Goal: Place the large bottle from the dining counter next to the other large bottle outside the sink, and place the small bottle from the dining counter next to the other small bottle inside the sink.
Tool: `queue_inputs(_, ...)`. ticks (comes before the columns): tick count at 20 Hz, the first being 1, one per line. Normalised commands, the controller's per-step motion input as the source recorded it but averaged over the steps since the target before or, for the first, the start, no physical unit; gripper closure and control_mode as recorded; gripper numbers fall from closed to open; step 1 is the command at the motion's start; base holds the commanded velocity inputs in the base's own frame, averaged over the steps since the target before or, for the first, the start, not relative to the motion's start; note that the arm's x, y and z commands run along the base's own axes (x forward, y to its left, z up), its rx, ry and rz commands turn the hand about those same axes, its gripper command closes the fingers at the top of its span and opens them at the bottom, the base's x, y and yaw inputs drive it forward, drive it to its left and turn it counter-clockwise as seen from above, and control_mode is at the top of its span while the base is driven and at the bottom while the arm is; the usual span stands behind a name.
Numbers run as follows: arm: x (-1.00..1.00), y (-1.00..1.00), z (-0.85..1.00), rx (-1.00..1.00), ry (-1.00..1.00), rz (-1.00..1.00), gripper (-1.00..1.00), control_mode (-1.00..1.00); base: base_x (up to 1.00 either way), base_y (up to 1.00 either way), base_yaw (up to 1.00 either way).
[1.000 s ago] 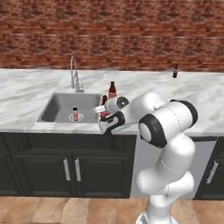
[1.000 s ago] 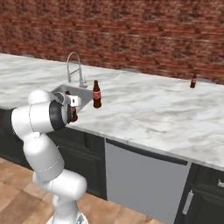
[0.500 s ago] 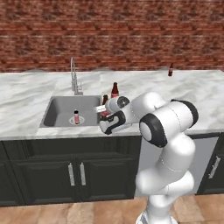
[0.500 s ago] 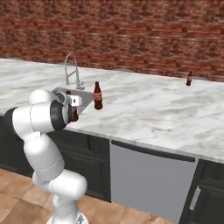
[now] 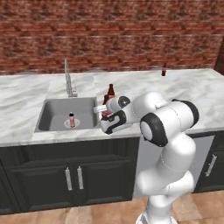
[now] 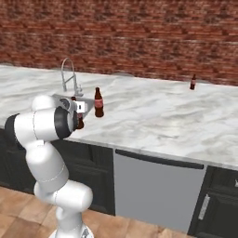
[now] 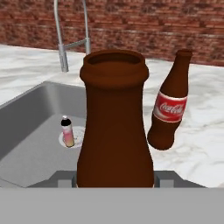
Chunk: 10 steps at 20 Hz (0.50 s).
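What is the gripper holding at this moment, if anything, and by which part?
The gripper holds a dark brown bottle, clamped around its middle, with the neck and open mouth rising toward the hand camera. It is carried near the sink, beside the other large bottle.

I count four bottles: one large bottle (image 7: 114,127) up in my grip, one other large bottle (image 7: 169,107) standing, one small one in the sink (image 5: 71,119), one far along the counter (image 5: 164,70).
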Motion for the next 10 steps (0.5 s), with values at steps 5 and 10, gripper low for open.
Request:
queue_inputs(5, 0.00, 0.00, 0.00, 0.00, 0.00, 0.00, 1.00, 1.00, 0.39, 0.37, -0.14)
queue_inputs(10, 0.00, 0.00, 0.00, 0.00, 0.00, 0.00, 1.00, 1.00, 0.33, 0.34, -0.14)
